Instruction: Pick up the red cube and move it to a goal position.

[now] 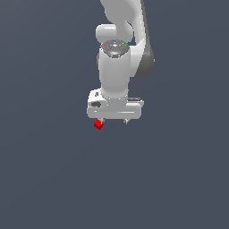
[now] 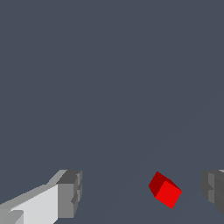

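Observation:
The red cube (image 1: 98,125) is tiny and bright red and sits on the dark grey floor just under the gripper's finger on the exterior view's left. My gripper (image 1: 114,120) points straight down, low over the floor, with its jaws wide apart and nothing held. In the wrist view the red cube (image 2: 165,190) lies between the two fingers (image 2: 70,193), turned at an angle. It is much nearer one finger than the other and touches neither. The gripper (image 2: 142,192) is open there too.
A plain dark grey floor (image 1: 49,179) fills both views. The arm's white links (image 1: 117,31) rise above the gripper in the exterior view. No other object shows.

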{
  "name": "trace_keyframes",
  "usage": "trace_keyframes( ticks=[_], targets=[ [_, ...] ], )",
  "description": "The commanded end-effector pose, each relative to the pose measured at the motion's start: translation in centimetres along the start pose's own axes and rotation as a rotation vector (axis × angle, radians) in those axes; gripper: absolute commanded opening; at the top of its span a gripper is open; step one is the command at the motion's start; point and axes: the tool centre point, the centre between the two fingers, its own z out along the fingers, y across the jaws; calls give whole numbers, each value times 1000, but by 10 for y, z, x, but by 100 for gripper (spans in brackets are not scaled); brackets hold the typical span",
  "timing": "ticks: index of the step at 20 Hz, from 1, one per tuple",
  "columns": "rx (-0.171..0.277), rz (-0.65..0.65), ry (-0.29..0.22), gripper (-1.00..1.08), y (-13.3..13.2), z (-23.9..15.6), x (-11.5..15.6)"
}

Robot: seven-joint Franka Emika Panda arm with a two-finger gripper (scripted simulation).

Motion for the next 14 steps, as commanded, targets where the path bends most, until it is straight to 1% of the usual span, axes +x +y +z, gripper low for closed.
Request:
trace_keyframes(
  ticks=[1, 7, 14],
  targets=[
    [0, 0, 0, 100, 0, 0, 0],
    [-1, 35, -4, 100, 8, 11, -5],
    [-4, 162, -18, 100, 34, 50, -27]
  ],
)
